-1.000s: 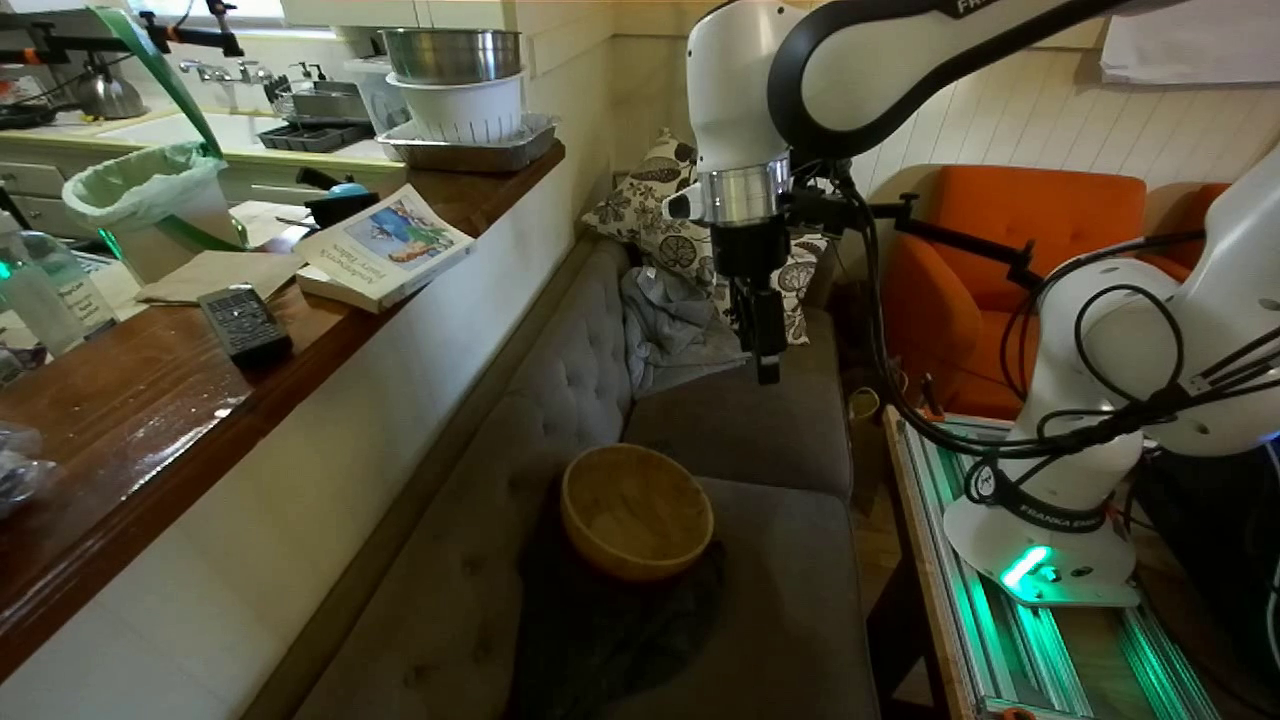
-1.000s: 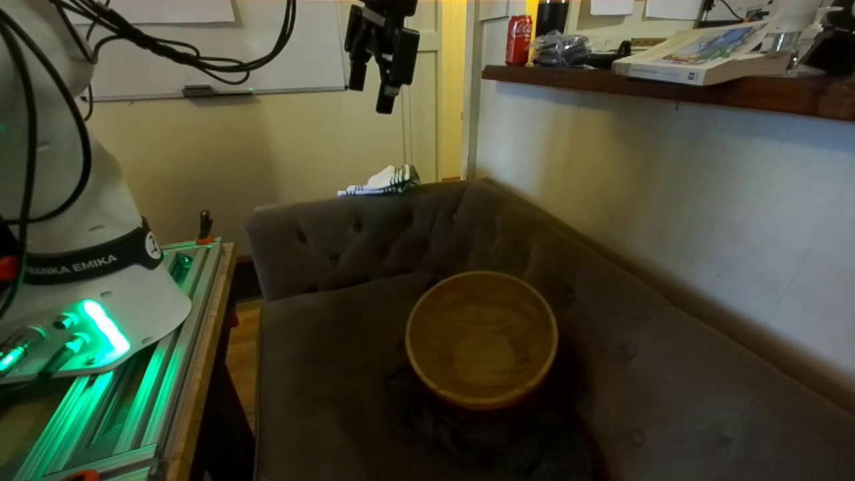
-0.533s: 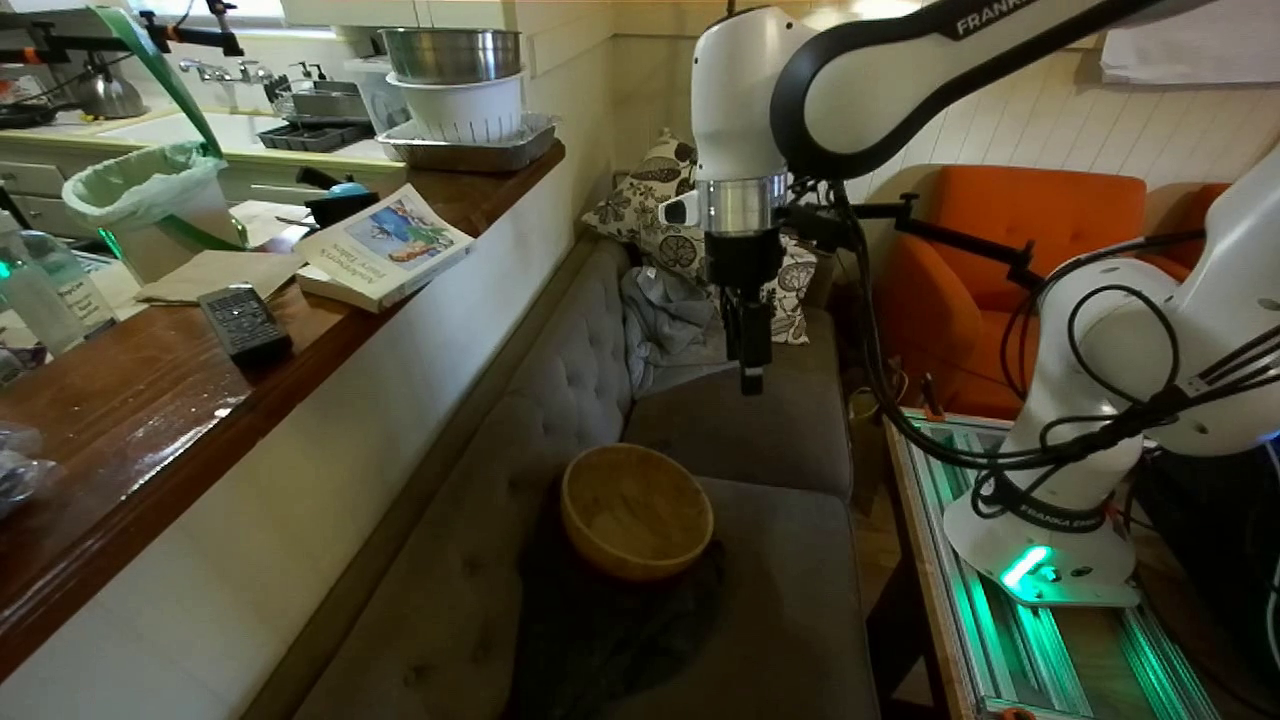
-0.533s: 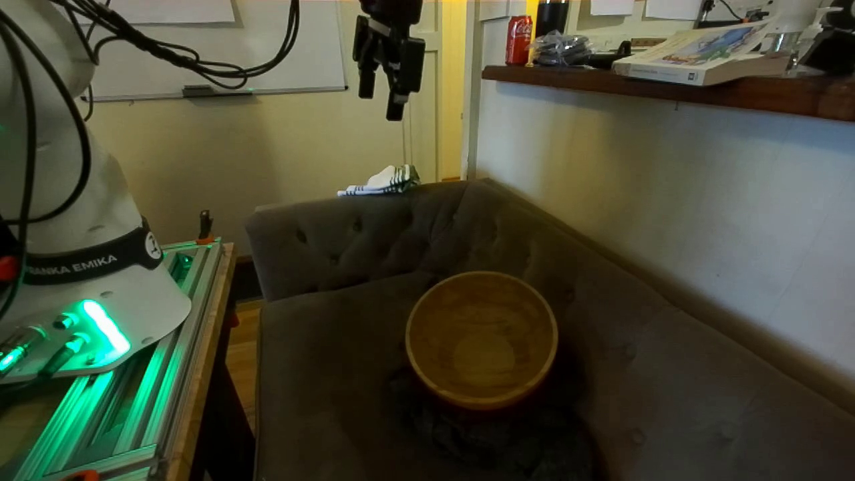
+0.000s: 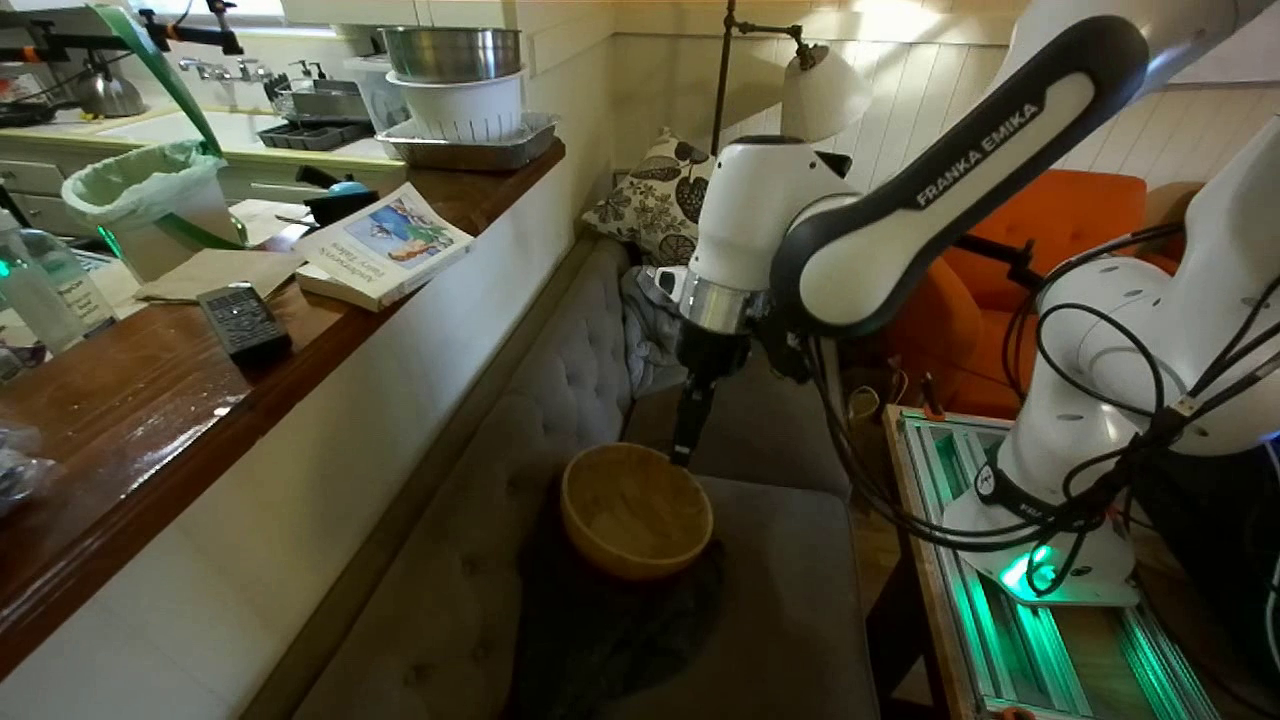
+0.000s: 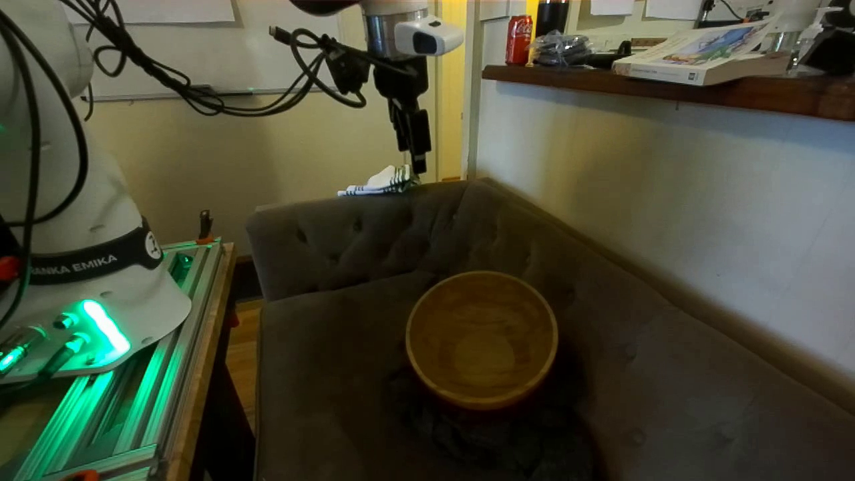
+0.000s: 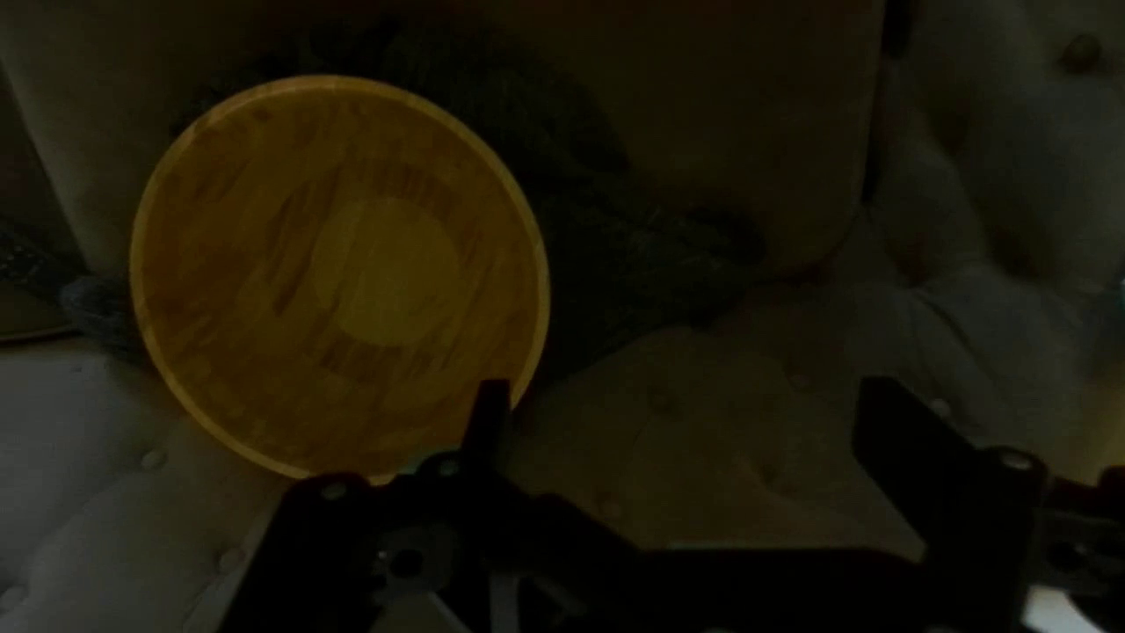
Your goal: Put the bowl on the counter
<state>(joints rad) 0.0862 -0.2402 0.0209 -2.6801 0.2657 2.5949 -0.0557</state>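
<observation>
The light tan wooden bowl sits upright on a dark cloth on the sofa, in both exterior views and at the left of the wrist view. The brown glossy wooden counter runs along the left of an exterior view, higher than the bowl. It also shows at the upper right of an exterior view. My gripper is open and empty, above the sofa, in both exterior views. In the wrist view its left fingertip overlaps the bowl's rim; contact does not show.
The grey tufted sofa stands below the counter's pale wall. On the counter are a book, a black remote-like object, crumpled clear plastic, a red can and stacked containers. A striped cloth lies on the sofa back.
My gripper has moved down, and in an exterior view toward the bowl, with the wrist now tilted. The bowl has not moved.
</observation>
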